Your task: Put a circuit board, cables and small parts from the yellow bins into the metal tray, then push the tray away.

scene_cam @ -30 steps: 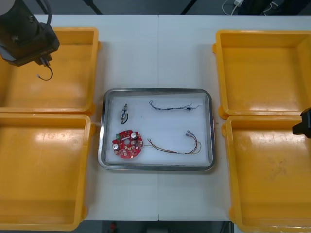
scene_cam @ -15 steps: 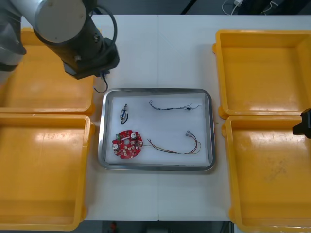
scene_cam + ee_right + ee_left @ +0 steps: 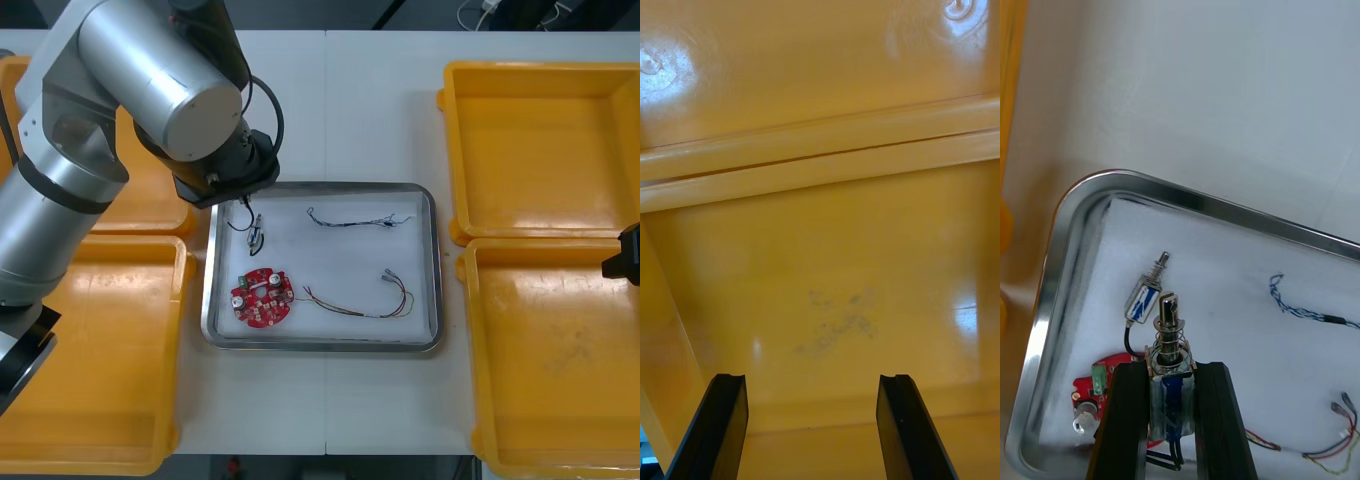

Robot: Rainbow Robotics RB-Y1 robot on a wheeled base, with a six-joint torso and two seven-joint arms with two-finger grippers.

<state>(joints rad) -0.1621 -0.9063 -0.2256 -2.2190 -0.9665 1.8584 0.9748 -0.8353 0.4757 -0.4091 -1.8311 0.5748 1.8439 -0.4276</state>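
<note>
Left gripper (image 3: 1172, 371) clamped; right gripper (image 3: 811, 382) spread, parked

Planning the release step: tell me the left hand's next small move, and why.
Probably lower a little and open. The left hand is shut on a small metal part over the white inside of the metal tray, near its corner, just beside the loose part lying there, so letting go there should land it in the tray. The right hand hangs open over a yellow bin.

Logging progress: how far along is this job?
Done: circuit board, blue-white cable, red-yellow cable, one small metal part in the metal tray. In hand: left pincer holds a second part over it. Right pincer waits open above a yellow bin. Left: release, push tray away.
</note>
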